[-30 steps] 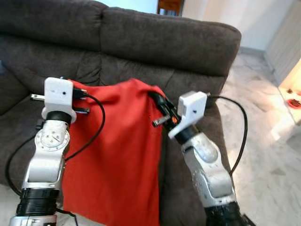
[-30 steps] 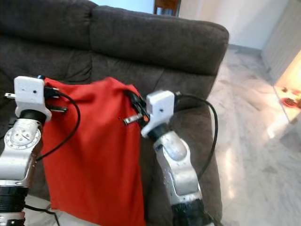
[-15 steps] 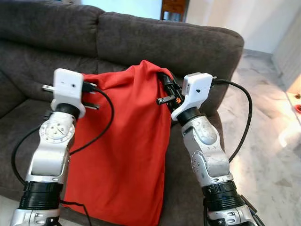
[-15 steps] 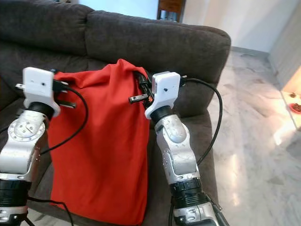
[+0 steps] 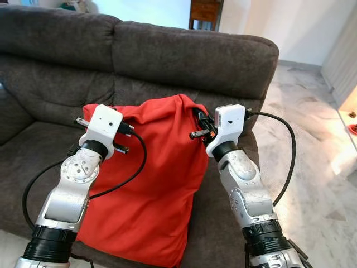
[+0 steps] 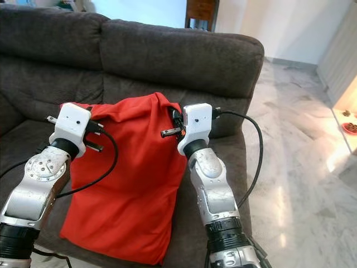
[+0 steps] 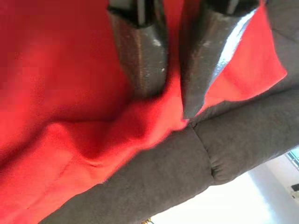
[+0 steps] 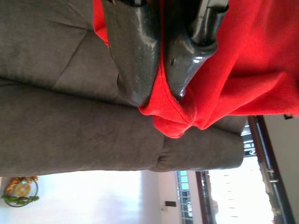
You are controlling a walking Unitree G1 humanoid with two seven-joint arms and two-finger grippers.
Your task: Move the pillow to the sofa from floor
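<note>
Both tools, left tool [image 7: 170, 70] & right tool [image 8: 161, 65], pinch red pillow [image 5: 150, 190] top corners w/ sofa [image 5: 195, 56] seat below; release now, it could slump fwd off edge.

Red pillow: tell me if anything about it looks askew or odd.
The red pillow sags limp, its lower corner just short of the sofa seat's front edge. Left pincer and right pincer pinch its top corners.

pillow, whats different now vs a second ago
The red pillow has been lowered and still hangs upright over the sofa seat. Both arms have come down with it. The left gripper and right gripper still pinch its top corners.
</note>
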